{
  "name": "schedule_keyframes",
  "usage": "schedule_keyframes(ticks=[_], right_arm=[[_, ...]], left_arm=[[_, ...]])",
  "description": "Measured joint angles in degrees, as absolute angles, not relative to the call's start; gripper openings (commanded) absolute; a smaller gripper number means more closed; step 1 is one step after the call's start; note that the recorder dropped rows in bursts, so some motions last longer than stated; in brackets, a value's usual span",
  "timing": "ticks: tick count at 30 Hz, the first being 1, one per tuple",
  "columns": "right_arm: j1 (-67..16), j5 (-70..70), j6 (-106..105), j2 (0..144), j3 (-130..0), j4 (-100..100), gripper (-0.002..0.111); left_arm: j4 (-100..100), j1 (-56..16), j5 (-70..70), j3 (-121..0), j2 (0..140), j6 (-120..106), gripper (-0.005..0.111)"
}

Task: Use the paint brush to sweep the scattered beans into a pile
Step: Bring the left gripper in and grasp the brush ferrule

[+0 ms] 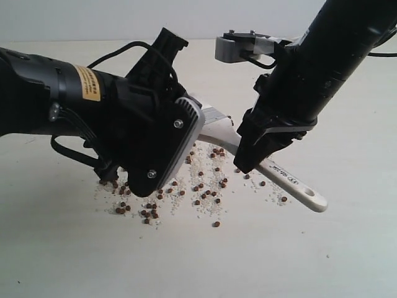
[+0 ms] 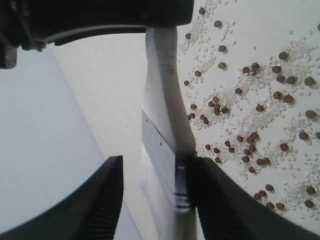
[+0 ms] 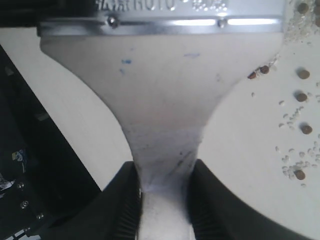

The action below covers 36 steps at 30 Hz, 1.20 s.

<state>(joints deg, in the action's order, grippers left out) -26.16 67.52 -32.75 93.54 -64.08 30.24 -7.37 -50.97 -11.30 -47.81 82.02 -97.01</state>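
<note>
The paint brush is held tilted above the table, its cream handle (image 1: 291, 183) pointing to the front right. My right gripper (image 1: 248, 162) is shut on the handle's narrow neck (image 3: 165, 165), just behind the silver band (image 3: 165, 22). My left gripper (image 2: 157, 200) is open and straddles the brush's band (image 2: 165, 155), seen edge-on. One finger (image 2: 220, 200) touches the band's edge and the other (image 2: 95, 205) stands well clear. In the exterior view the left gripper (image 1: 173, 139) hides the bristles. The beans (image 1: 205, 186) (image 2: 250, 125) (image 3: 302, 97) lie scattered among whitish crumbs beside and in front of the brush.
The pale table (image 1: 347, 261) runs out in front and to the right of the bean patch. Both black arms cross above the beans, the left arm (image 1: 56, 93) coming in from the left well above the table and the right arm (image 1: 329, 56) coming down from the upper right.
</note>
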Motion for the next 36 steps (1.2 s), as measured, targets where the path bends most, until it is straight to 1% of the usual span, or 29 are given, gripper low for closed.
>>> schedule_keyframes(ticks=[14,20,24,26,29,32,34,36], right_arm=[[-26.06,68.75,-32.65,93.54,-64.08,30.61,0.0],[-26.06,68.83,-32.6,93.54,-64.08,30.61,0.0],[-26.06,68.83,-32.36,93.54,-64.08,30.88,0.0],[-26.06,68.83,-31.88,93.54,-64.08,30.88,0.0],[-26.06,68.83,-31.51,93.54,-64.08,30.88,0.0],[-25.98,68.83,-31.03,93.54,-64.08,31.0,0.0],[-25.98,68.88,-30.83,93.54,-64.08,31.0,0.0],[-25.98,69.02,-30.7,93.54,-64.08,31.0,0.0]], left_arm=[[-7.26,-50.87,-5.74,-47.81,86.11,-98.52,0.046],[-7.26,-48.23,-4.71,-47.81,86.35,-98.7,0.046],[-7.26,-48.25,-4.59,-47.81,86.35,-98.7,0.045],[-7.26,-48.25,-4.59,-47.81,86.35,-98.7,0.039],[-7.26,-48.25,-4.71,-47.81,86.45,-98.7,0.023],[-7.26,-48.25,-5.54,-47.81,86.75,-98.7,0.011],[-7.26,-48.25,-5.82,-47.81,86.75,-98.7,0.007],[-7.26,-48.25,-5.72,-47.81,86.75,-98.7,0.007]])
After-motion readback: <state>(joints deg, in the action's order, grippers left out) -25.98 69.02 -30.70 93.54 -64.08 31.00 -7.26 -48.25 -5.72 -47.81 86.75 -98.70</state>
